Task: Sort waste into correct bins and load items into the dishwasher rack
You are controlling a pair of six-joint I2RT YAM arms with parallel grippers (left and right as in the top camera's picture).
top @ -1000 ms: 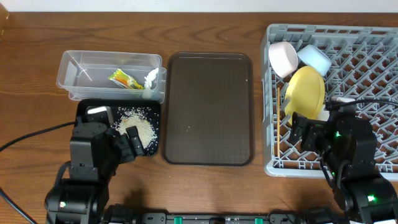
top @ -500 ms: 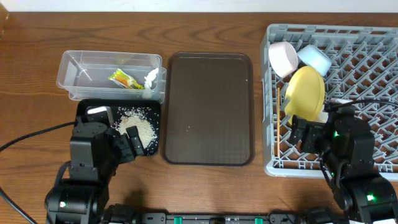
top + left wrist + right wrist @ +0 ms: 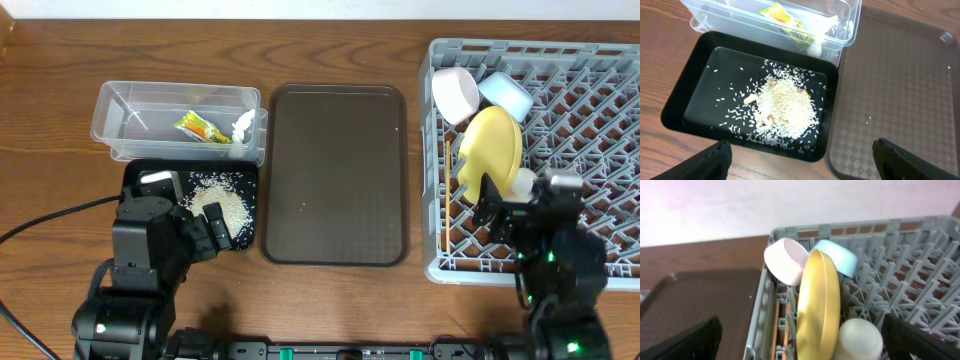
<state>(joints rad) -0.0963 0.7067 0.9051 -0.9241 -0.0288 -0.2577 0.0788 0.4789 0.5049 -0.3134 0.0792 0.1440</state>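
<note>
**Both grippers open, dishes in the rack, waste in the bins**

The large dark brown plastic serving tray (image 3: 335,175) lies in the middle of the table. To its right stands the square grey plastic dishwasher rack (image 3: 600,90). In the rack corner nearest the tray's far end, a white bowl (image 3: 455,93) and a light blue bowl (image 3: 505,95) lean on their sides. The round yellow plate (image 3: 490,148) stands on edge just in front of them. A small off-white cup (image 3: 520,182) sits against the plate's near side. Thin wooden chopsticks (image 3: 776,322) lie along the rack wall facing the tray.

Left of the tray's far end is the clear rectangular plastic tub (image 3: 120,110). It holds a green-and-orange snack wrapper (image 3: 198,128) and crumpled white tissue (image 3: 243,125). Left of the tray's near end, the shallow black rectangular tray (image 3: 705,95) touches the tub and carries a heap of loose white rice grains (image 3: 785,107).

The left gripper (image 3: 802,160) hangs over the black tray's near edge, fingers spread wide and empty. The right gripper (image 3: 805,340) hovers by the plate and cup, jaws wide apart and gripping nothing.
</note>
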